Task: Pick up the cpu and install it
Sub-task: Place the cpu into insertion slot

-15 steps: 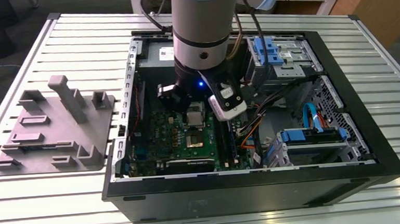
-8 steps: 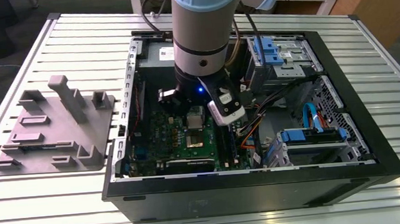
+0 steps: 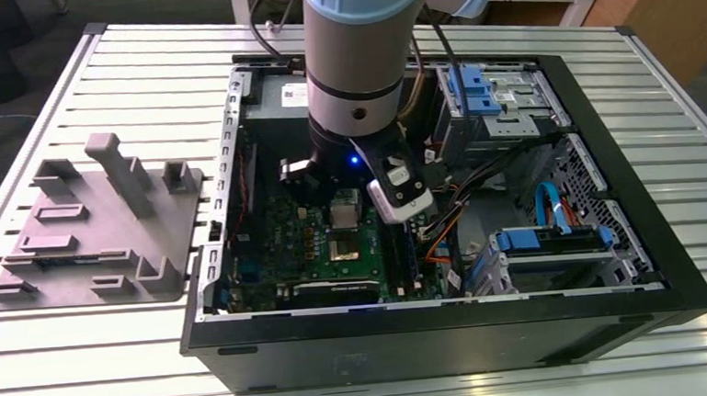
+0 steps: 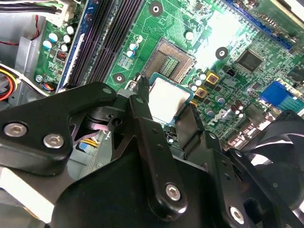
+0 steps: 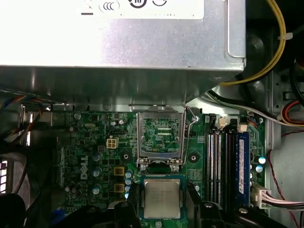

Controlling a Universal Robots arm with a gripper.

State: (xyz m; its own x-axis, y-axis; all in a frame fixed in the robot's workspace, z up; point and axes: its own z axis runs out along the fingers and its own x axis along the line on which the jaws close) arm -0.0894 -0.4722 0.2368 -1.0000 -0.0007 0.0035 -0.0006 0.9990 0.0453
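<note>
Over green board [image 4: 175, 23], cpu [image 4: 166, 97] between fingers [image 4: 142, 114]

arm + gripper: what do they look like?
The arm has a pale blue joint cap over a silver-grey tube, then a black wrist with a lit blue light. A white-and-silver module is mounted beside the wrist. The gripper is matte black: linked bars joined by silver hex-socket screws.

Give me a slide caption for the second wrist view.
Pincer grips the cpu over the green board, near the open socket.
</note>
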